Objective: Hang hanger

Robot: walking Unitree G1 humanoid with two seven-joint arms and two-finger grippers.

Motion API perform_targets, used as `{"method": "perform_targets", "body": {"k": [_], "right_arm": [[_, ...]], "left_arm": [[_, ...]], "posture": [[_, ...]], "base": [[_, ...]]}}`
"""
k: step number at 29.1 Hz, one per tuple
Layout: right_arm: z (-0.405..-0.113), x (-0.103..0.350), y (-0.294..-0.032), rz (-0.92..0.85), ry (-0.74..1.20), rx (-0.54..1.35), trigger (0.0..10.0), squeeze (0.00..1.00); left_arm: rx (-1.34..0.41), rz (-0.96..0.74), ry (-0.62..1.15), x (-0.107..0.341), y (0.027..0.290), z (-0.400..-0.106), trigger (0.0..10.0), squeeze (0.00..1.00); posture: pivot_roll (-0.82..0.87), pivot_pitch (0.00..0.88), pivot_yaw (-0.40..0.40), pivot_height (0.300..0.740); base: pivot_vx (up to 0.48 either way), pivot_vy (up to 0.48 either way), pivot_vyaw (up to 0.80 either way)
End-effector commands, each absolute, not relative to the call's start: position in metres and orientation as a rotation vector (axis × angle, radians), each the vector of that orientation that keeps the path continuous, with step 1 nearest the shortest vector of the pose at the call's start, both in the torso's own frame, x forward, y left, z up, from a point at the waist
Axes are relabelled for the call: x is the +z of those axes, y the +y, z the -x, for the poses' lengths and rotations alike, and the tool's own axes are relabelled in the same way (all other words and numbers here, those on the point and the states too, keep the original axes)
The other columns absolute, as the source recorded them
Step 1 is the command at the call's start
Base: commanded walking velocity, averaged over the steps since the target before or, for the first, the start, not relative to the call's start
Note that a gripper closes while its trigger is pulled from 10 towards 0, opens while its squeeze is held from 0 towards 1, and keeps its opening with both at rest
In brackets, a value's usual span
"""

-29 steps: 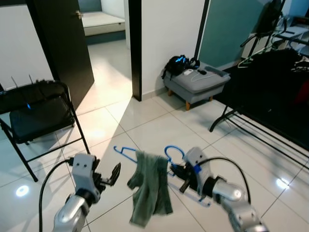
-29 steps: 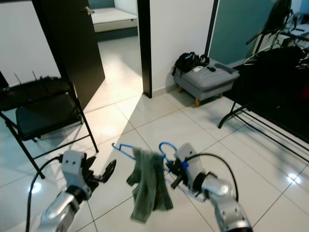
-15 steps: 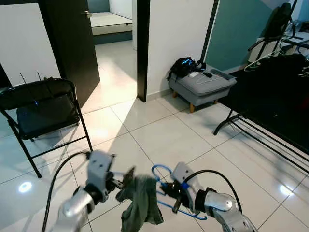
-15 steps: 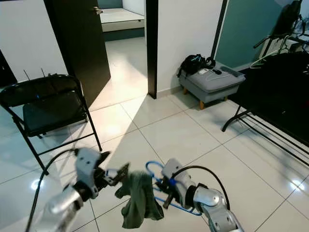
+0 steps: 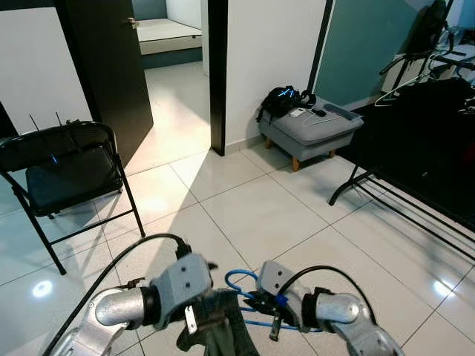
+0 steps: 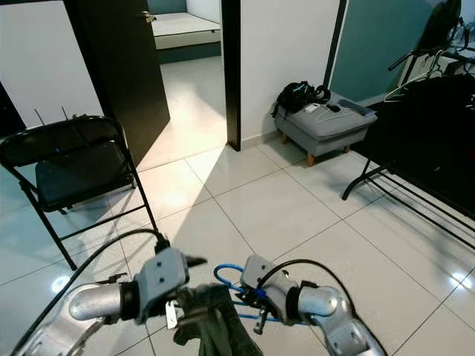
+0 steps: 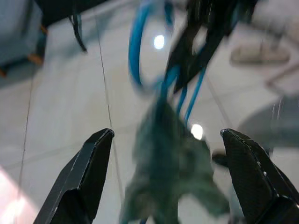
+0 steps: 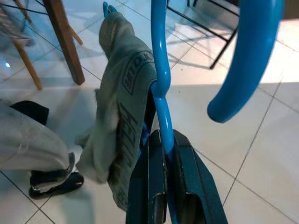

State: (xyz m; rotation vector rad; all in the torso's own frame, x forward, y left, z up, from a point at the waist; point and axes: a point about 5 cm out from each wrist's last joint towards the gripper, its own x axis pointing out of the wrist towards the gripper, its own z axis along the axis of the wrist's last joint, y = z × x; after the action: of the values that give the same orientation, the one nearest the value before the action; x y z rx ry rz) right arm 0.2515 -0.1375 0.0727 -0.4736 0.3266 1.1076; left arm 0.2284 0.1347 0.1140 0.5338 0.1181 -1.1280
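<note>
Right fingers [image 8: 161, 186] clamped on blue hanger [image 8: 159, 65], grey-green cloth [image 8: 119, 107] draped beside them. Left fingers [image 7: 96, 161] spread apart, cloth and hanger between and beyond them.

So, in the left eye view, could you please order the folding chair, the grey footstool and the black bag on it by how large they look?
1. Folding chair: largest; it is also nearer the camera, which inflates it.
2. Grey footstool.
3. Black bag: clearly smallest, sitting on the footstool's far end.
</note>
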Motion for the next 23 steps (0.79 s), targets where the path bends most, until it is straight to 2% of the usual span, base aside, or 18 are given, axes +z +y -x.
{"method": "perform_targets", "body": {"k": [1, 11, 18, 19, 21, 22, 23], "right_arm": [[-0.252, 0.080, -0.133, 0.458, 0.294, 1.132, 10.0, 0.00], [-0.241, 0.102, -0.131, 0.487, 0.271, 1.267, 10.0, 0.00], [-0.239, 0.107, -0.127, 0.484, 0.253, 1.278, 10.0, 0.00], [-0.239, 0.109, -0.127, 0.484, 0.243, 1.277, 10.0, 0.00], [-0.239, 0.111, -0.127, 0.485, 0.240, 1.276, 10.0, 0.00], [-0.239, 0.112, -0.127, 0.485, 0.238, 1.276, 10.0, 0.00], [-0.239, 0.112, -0.127, 0.485, 0.238, 1.276, 10.0, 0.00]], "left_arm": [[-1.150, -0.568, 0.126, 0.115, 0.133, -0.227, 10.0, 0.00], [-1.121, -0.602, 0.150, 0.118, 0.136, -0.233, 10.0, 0.00], [-1.126, -0.589, 0.170, 0.118, 0.137, -0.232, 10.0, 0.00], [-1.144, -0.531, 0.197, 0.118, 0.136, -0.231, 1.5, 0.00], [-1.155, -0.505, 0.207, 0.118, 0.136, -0.230, 1.5, 0.00], [-1.164, -0.473, 0.222, 0.119, 0.136, -0.229, 0.0, 0.00], [-1.164, -0.473, 0.222, 0.119, 0.136, -0.229, 0.0, 0.00]], "posture": [[0.05, 0.000, 0.003, 0.735], [0.05, 0.000, 0.017, 0.735], [0.05, 0.000, 0.021, 0.735], [0.05, 0.000, 0.025, 0.735], [0.05, 0.000, 0.025, 0.735], [0.04, 0.000, 0.029, 0.735], [0.04, 0.000, 0.029, 0.735]], "base": [[0.000, 0.000, 0.00], [0.000, 0.000, 0.00], [0.000, 0.000, 0.00], [0.000, 0.000, 0.00], [0.000, 0.000, 0.00], [0.000, 0.000, 0.00], [0.000, 0.000, 0.00]]}}
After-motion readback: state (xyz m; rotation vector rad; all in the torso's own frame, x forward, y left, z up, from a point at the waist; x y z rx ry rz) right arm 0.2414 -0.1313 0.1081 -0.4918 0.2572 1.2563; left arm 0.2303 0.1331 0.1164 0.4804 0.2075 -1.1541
